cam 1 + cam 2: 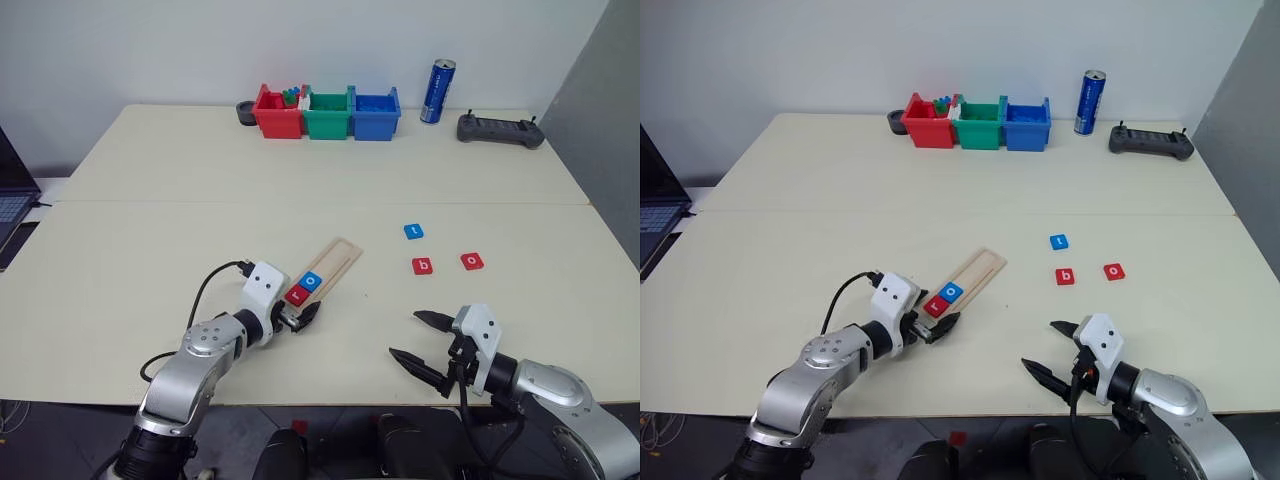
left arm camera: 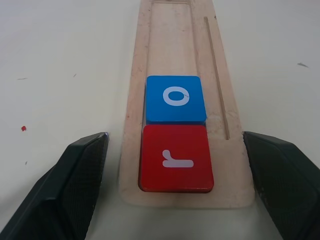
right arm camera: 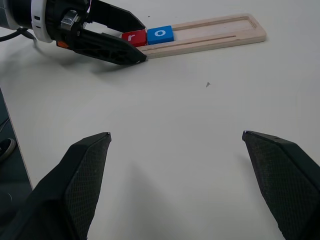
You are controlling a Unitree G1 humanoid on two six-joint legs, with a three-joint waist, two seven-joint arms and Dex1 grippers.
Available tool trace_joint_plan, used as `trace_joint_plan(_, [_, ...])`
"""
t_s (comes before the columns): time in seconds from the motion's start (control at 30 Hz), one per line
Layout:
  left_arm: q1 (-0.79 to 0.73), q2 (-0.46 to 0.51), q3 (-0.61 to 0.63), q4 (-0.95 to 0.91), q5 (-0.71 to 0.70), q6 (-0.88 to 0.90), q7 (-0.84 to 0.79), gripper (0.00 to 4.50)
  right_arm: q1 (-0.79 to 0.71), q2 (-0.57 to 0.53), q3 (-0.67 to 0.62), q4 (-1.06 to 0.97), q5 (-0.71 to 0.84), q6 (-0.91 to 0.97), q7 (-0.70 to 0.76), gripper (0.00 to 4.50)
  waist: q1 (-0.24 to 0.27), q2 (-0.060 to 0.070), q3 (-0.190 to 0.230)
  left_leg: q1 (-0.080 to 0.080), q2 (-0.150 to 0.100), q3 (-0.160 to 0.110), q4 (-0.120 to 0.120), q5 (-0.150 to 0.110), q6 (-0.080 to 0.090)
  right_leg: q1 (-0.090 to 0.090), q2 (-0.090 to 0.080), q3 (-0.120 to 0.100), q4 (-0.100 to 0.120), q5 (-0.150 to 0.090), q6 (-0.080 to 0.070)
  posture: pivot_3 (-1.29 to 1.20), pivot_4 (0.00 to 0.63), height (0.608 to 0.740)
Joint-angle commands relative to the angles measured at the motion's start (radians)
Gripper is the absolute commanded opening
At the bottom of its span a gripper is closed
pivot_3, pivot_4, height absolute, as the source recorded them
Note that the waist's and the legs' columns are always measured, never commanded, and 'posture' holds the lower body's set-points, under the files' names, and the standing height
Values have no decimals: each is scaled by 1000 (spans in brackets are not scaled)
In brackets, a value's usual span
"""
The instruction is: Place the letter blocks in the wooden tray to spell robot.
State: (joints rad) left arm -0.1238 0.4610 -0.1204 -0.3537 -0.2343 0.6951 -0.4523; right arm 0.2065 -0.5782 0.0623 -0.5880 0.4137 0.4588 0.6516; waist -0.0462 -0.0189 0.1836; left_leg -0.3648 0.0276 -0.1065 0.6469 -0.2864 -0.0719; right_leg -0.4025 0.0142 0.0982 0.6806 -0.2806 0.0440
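left eye view: wooden tray (image 1: pixel 338 259) lying diagonally at centre frame, lower end resting between the spread fingers of the left gripper (image 1: pixel 303 316), one finger along each side of that end, contact with the wood not clear. seated in the groove at that lower end, two letter blocks touching edge to edge: red r (image 1: pixel 298 294) nearest the claw, blue o (image 1: pixel 313 281) just above it; rest of the groove bare wood. left claw open, gripping nothing.

right of centre, loose on the table (image 1: pixel 150 230), three more blocks: blue t (image 1: pixel 413 231) uppermost, red b (image 1: pixel 423 265) below it, red o (image 1: pixel 472 261) to the right of the b. all three well apart from the tray and from both claws. count: five blocks, three red and two blue; one tray.

lower right of frame: right gripper (image 1: pixel 420 340) spread wide, empty, below the loose blocks.

upper centre, along the far table edge: three bins in a row, red bin (image 1: pixel 276 117), green bin (image 1: pixel 328 118), blue bin (image 1: pixel 376 116); one blue can (image 1: pixel 437 91) and one dark controller (image 1: pixel 500 130) to their right.
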Motion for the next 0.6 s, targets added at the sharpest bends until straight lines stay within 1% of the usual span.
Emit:
trace_joint_plan(0.03, [-2, 6, -29, -6, 3, 26, -22, 4500, -8, -1, -5, -44, 6, -3, 0, 4479, 1, 0, 0, 0, 0, 0, 0, 0, 0, 0, 0, 0, 0, 0, 0, 0, 150, 740])
trace_joint_plan(0.17, [-6, 5, -38, -10, -3, 44, -33, 4500, -26, -9, -13, -57, 22, 3, 11, 4479, 2, 0, 0, 0, 0, 0, 0, 0, 0, 0, 0, 0, 0, 0, 0, 0, 150, 740])
trace_joint_plan(0.33, [3, 19, -61, -39, -17, 84, -63, 4500, -67, -51, -15, -82, 52, 38, 48, 4479, 4, 0, 0, 0, 0, 0, 0, 0, 0, 0, 0, 0, 0, 0, 0, 0, 150, 740])
trace_joint_plan(0.43, [2, 20, -66, -42, -16, 95, -68, 3927, -90, -62, -10, -83, 57, 44, 55, 4500, 6, 0, 0, 0, 0, 0, 0, 0, 0, 0, 0, 0, 0, 0, 0, 0, 150, 740])
trace_joint_plan(0.5, [1, 21, -67, -40, -9, 99, -64, 3421, -102, -59, -8, -83, 59, 49, 53, 4500, 7, 0, 0, 0, 0, 0, 0, 0, 0, 0, 0, 0, 0, 0, 0, 0, 150, 740])
trace_joint_plan(0.6, [2, 23, -63, -35, -6, 102, -61, 3390, -102, -57, -4, -83, 54, 48, 55, 4500, 8, 0, 0, 0, 0, 0, 0, 0, 0, 0, 0, 0, 0, 0, 0, 0, 150, 740])
